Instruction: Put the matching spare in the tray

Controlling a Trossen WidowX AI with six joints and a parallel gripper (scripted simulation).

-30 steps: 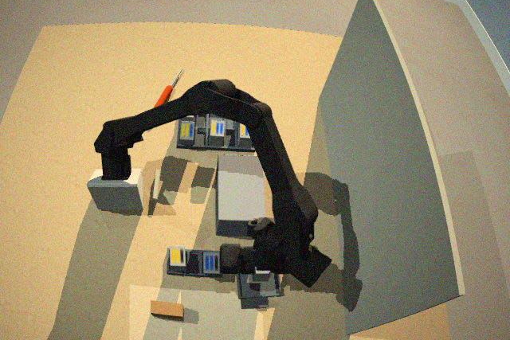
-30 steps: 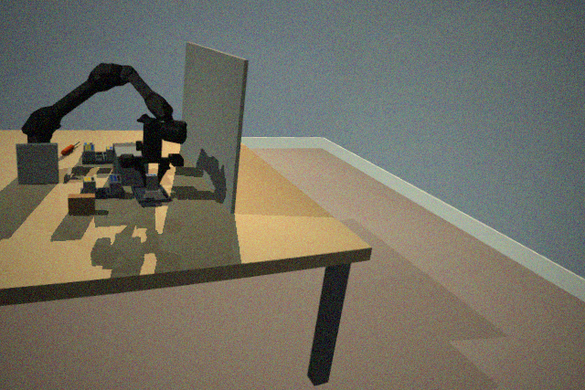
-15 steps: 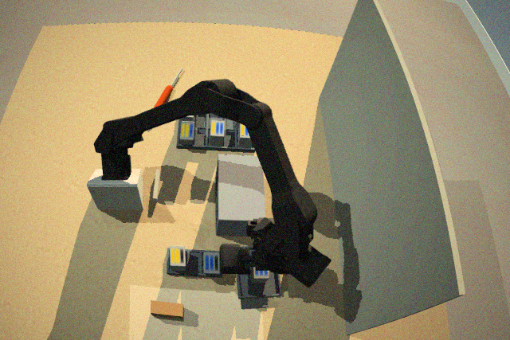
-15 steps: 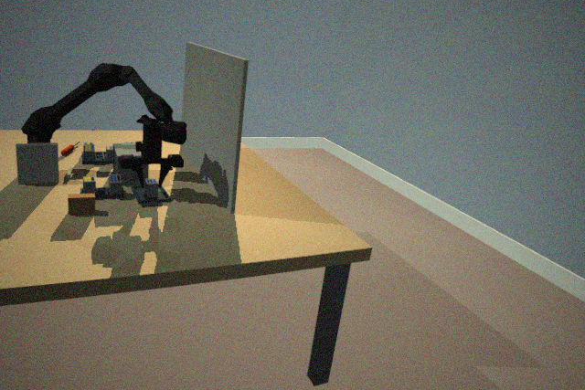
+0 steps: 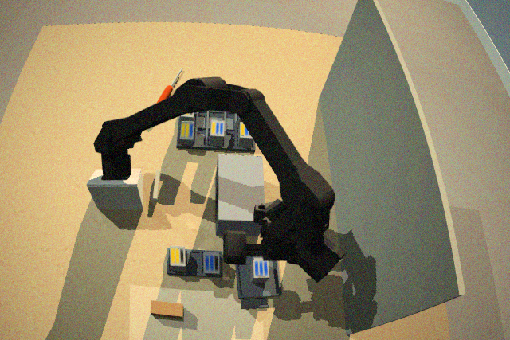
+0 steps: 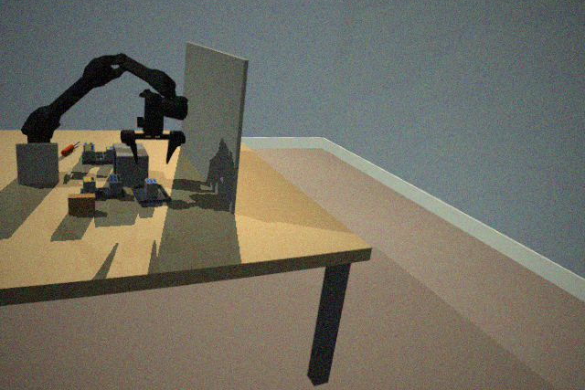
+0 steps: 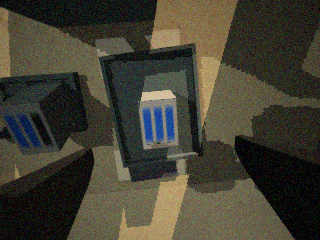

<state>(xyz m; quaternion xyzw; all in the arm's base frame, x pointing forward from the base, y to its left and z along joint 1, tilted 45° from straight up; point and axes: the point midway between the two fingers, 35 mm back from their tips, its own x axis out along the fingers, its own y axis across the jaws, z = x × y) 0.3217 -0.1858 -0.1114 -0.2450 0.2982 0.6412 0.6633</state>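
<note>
Block (image 5: 166, 308) (image 6: 80, 205), orange-brown, sat nearest the exterior camera. Just behind: small dark rack (image 5: 192, 271) with a yellow-barred unit (image 5: 177, 256) (image 6: 89, 184) and a unit with two blue bars and a black one (image 5: 212, 263) (image 6: 114, 184) (image 7: 30, 127). Beside that rack, tray (image 5: 247, 284) (image 7: 131, 135) held the spare (image 5: 260, 267) (image 6: 151, 188) (image 7: 159, 122), three blue bars up, standing inside the rim. Gripper (image 5: 272, 254) (image 6: 152, 162) (image 7: 165, 148) hung above the tray, fingers spread wide, nothing between them; spare was released. Farther back: grey box (image 5: 240, 188) (image 6: 131, 163), then rear rack (image 5: 216, 149) with barred units, then orange-handled screwdriver (image 5: 166, 93) (image 6: 68, 150). Tall panel (image 5: 382, 163) (image 6: 212, 107) stood off to the side. Couldn't read the mounted unit's code, so match unconfirmed.
</note>
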